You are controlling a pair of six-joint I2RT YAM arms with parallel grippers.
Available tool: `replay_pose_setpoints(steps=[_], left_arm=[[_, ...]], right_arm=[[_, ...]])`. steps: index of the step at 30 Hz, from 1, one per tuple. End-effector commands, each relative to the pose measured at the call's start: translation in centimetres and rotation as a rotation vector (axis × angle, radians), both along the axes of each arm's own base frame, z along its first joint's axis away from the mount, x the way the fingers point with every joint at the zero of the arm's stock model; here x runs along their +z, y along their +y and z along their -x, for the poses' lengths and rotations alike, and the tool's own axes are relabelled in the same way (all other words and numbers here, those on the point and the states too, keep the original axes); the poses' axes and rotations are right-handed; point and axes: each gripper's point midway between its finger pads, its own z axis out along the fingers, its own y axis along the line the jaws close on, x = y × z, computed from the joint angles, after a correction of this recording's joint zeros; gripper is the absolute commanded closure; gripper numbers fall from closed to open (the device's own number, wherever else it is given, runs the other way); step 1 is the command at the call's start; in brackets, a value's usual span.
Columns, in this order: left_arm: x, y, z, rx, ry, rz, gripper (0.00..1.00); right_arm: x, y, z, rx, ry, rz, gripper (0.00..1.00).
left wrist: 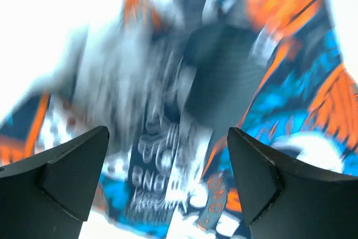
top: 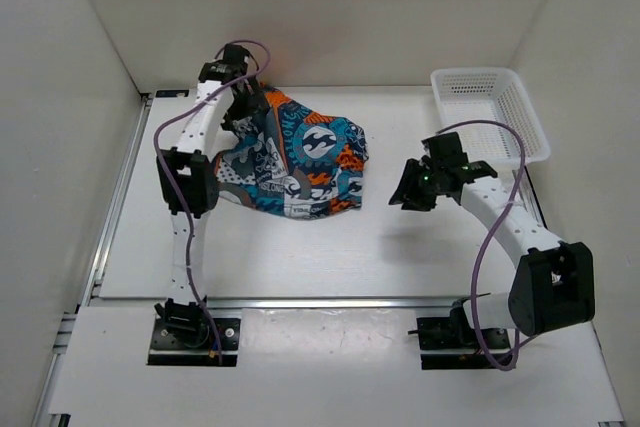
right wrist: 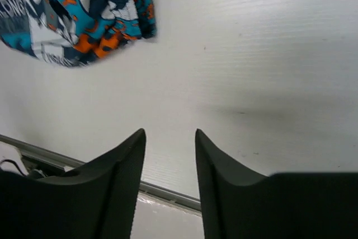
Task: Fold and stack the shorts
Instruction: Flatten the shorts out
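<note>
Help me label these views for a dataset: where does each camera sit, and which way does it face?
Top external: fixed above and behind, looking down on the table, shorts and basket; left arm and right arm show whole, bases at the bottom.
Left wrist: on the left arm, aimed closely at the blurred shorts; its two fingers, wide apart, show at the bottom.
Right wrist: on the right arm, facing bare table, the shorts' edge top left; its fingers show below.
Shared: all three show the shorts.
</note>
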Motion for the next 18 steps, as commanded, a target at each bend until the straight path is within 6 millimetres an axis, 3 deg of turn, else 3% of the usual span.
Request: replay_pose_setpoints(steps=[1, 2, 3, 4, 5, 6, 7, 8, 10, 11, 15, 18], left_arm=[[5.4, 2.3, 5.0, -0.006, 0.041, -0.046, 0.0], [6.2, 2.7, 5.1, 0.001, 0.003, -0.028, 0.0], [6.7, 3.3, 6.0, 0.01, -0.006, -0.027, 0.0], [6.8, 4.4, 8.8, 0.025, 0.015, -0.03, 0.0], [6.7, 5.1, 10.0, 0.051, 0.017, -0.023, 0.0], [6.7, 5.7, 11.0, 0.075, 0.007, -0.014, 0.07], [3.4, 7.0, 13.8, 0.11, 0.1, -0.01, 0.08], [4.6, 7.7, 15.4, 0.139, 0.064, 0.014, 0.08], [3.2, 10.3, 17.4, 0.233, 0.074, 0.051, 0.13], [1.1, 10.7, 19.6, 0.259, 0.12, 0.072, 0.13], [-3.0, 11.8, 21.2, 0.312, 0.194, 0.178, 0.08], [-5.1, 12.2, 19.9, 0.336, 0.221, 0.211, 0.03]], right_arm=[[1.6, 2.2, -0.5, 0.034, -0.056, -0.011, 0.57], [1.2, 2.4, -0.1, 0.033, -0.048, 0.001, 0.59], [1.1, 2.5, -0.1, 0.021, -0.051, 0.017, 0.68], [1.2, 3.2, 0.0, 0.044, -0.062, 0.012, 0.71], [0.7, 3.3, 0.1, 0.033, -0.047, 0.01, 0.74], [0.1, 3.6, 0.4, 0.039, -0.033, 0.01, 0.77], [0.4, 4.2, 0.1, 0.04, -0.05, -0.005, 0.77], [0.0, 4.4, 0.3, 0.049, -0.03, -0.011, 0.77], [-0.9, 5.4, 0.5, 0.072, -0.003, -0.017, 0.76], [-1.3, 5.6, 0.4, 0.077, 0.007, -0.021, 0.73], [-1.6, 7.1, 0.5, 0.101, 0.017, -0.038, 0.63], [-1.2, 7.7, 0.5, 0.118, 0.004, -0.054, 0.6]])
